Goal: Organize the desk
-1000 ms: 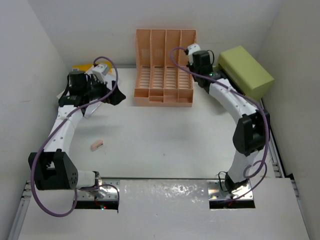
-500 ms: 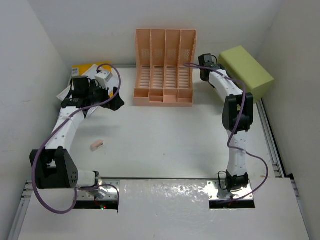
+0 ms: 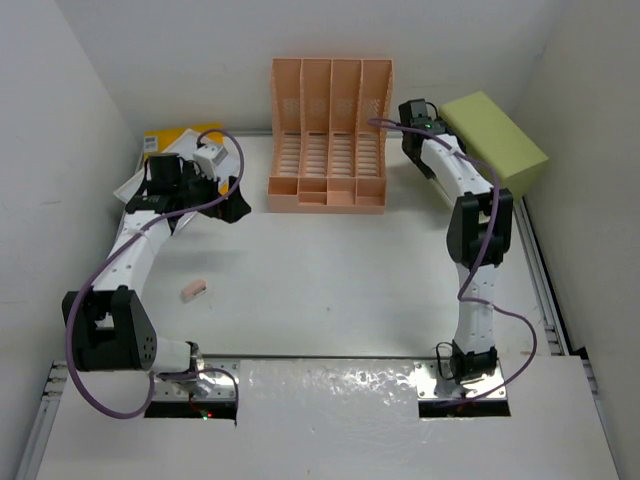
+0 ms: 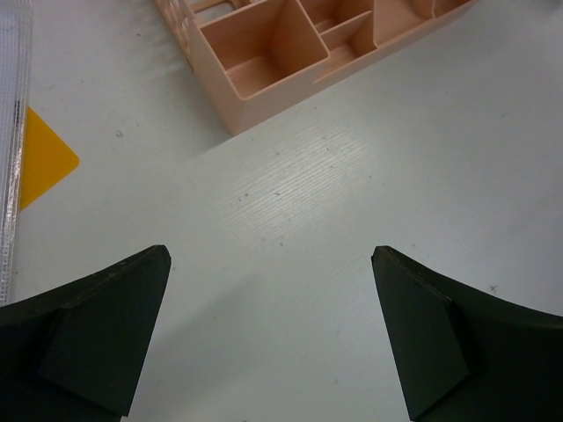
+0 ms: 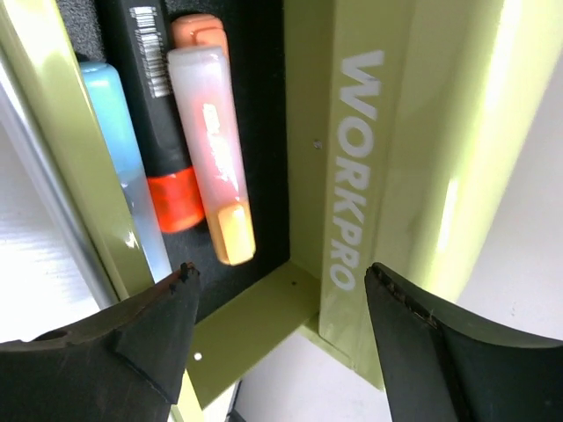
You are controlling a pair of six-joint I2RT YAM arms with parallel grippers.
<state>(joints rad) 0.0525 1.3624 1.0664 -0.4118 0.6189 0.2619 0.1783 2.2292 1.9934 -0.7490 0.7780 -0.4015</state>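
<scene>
From overhead, the right gripper [image 3: 420, 125] was mostly buried under its own wrist, fingers impossible to read. The yellow folder [image 3: 178, 137] at the back left was half covered by the left arm. The desk [image 3: 330, 270] lay flat and square to the camera. Its near edge was hidden under the mounting plate, so its long axis couldn't be judged. The left arm reached up the left side, its left gripper [image 3: 232, 207] pointing right toward the peach file rack [image 3: 328, 135]. The right arm stretched straight back, bent in toward the lime-green box [image 3: 495, 145]. A small pink piece [image 3: 193, 290] sat alone on the desk, well apart from both.

Left wrist view: fingers [image 4: 97, 334] spread wide with nothing between them, over bare desk. The rack's corner was cut off at the top, and a yellow corner [image 4: 44, 154] poked in at left.

Right wrist view: fingers [image 5: 141, 343] parted and empty, right at the box's open drawer [image 5: 264, 185]. Markers [image 5: 211, 149] lay side by side in it, the black one's far end cropped.
</scene>
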